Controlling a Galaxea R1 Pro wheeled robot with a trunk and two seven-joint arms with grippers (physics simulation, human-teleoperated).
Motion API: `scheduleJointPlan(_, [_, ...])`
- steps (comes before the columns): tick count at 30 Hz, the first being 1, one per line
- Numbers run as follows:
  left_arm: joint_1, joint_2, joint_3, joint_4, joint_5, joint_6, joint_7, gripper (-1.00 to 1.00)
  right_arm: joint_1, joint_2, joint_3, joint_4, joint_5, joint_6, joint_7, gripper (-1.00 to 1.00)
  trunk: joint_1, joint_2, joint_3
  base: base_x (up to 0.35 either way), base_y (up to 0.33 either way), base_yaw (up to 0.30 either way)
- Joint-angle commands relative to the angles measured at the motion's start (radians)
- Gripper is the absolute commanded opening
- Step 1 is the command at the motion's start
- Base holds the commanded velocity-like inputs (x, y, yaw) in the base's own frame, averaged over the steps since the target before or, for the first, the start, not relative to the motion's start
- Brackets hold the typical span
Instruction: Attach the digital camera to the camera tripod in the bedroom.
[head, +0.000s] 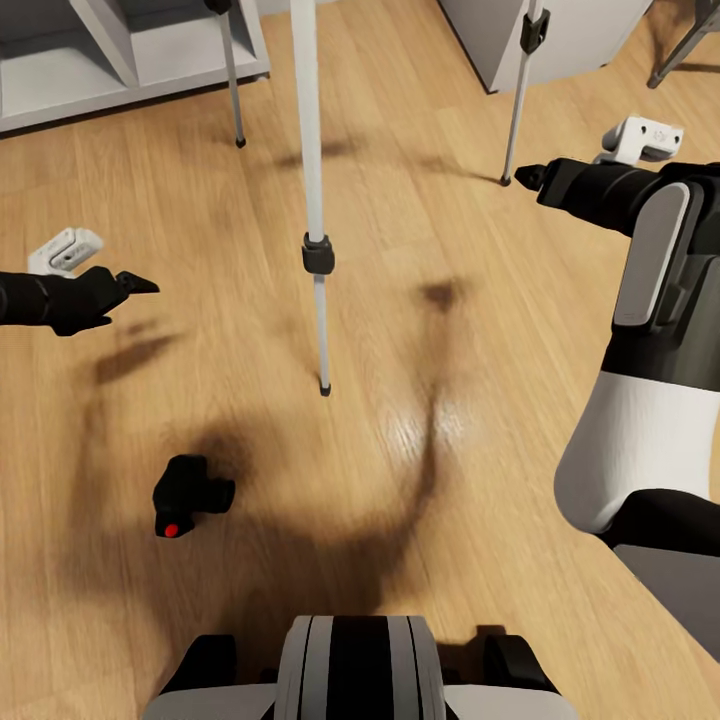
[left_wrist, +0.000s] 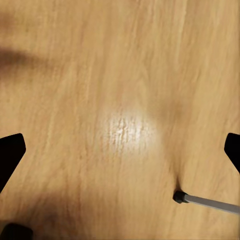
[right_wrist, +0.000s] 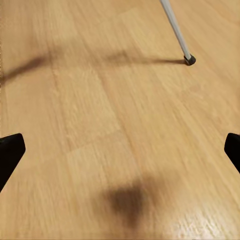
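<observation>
1. The digital camera (head: 188, 495) lies on the wood-plank floor (head: 500, 330), a small matte-black block with a stubby lens barrel and a bright red dot on its near face. It sits in a dark soft-edged shadow, near the robot's base and toward its left side.
2. The camera tripod (head: 314, 190) stands ahead of it: thin silver-white tube legs, each with a black collar and a small black foot. The nearest leg plants its foot between the camera and a glossy patch on the planks, well apart from the camera.
3. The left gripper (head: 128, 285) hovers above the floor beyond the camera, touching nothing. In the left wrist view its black fingertips (left_wrist: 10, 155) sit at opposite edges, spread wide with only bare planks and one tripod foot (left_wrist: 179, 196) between them.
4. The right gripper (head: 530, 177) is held out near the far right tripod leg's foot. The right wrist view shows its dark fingertips (right_wrist: 10, 152) likewise far apart and empty, over warm, lightly grained wood.
5. White cube shelving (head: 130, 50), flat and smooth, stands at the far left.
</observation>
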Motion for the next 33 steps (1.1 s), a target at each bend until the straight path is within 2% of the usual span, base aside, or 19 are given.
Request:
scheduleJointPlan(1, [-0.001,0.005,-0.001,-0.001,0.014,0.005,0.011,1.00,0.004,0.001,-0.002,-0.002,-0.005,0.004,0.002,1.00,0.000,0.000,-0.001,0.000,0.000,0.000])
scheduleJointPlan(9, [0.000,0.019,-0.002,0.000,0.030,0.003,0.012,1.00,0.044,0.001,0.000,-0.013,-0.009,0.004,0.005,1.00,0.003,-0.002,-0.001,0.000,0.000,0.000])
scheduleJointPlan(17, [0.000,0.019,-0.002,0.000,0.030,0.003,0.012,1.00,0.044,0.001,0.000,-0.013,-0.009,0.004,0.005,1.00,0.003,-0.002,-0.001,0.000,0.000,0.000])
scheduleJointPlan(25, [-0.001,0.022,-0.003,-0.001,0.032,0.003,0.014,1.00,0.070,0.001,-0.002,-0.024,-0.010,0.004,0.007,1.00,0.003,-0.002,-0.001,0.000,0.000,0.000])
scheduleJointPlan(31, [0.000,0.021,-0.004,-0.001,0.033,0.002,0.015,1.00,0.111,0.000,-0.003,-0.030,-0.011,0.004,0.009,1.00,0.003,-0.002,-0.001,0.000,0.000,0.000])
scheduleJointPlan(33, [0.000,0.021,-0.004,-0.001,0.033,0.002,0.015,1.00,0.142,0.000,-0.003,-0.039,-0.011,0.004,0.010,1.00,0.003,-0.002,-0.001,0.000,0.000,0.000])
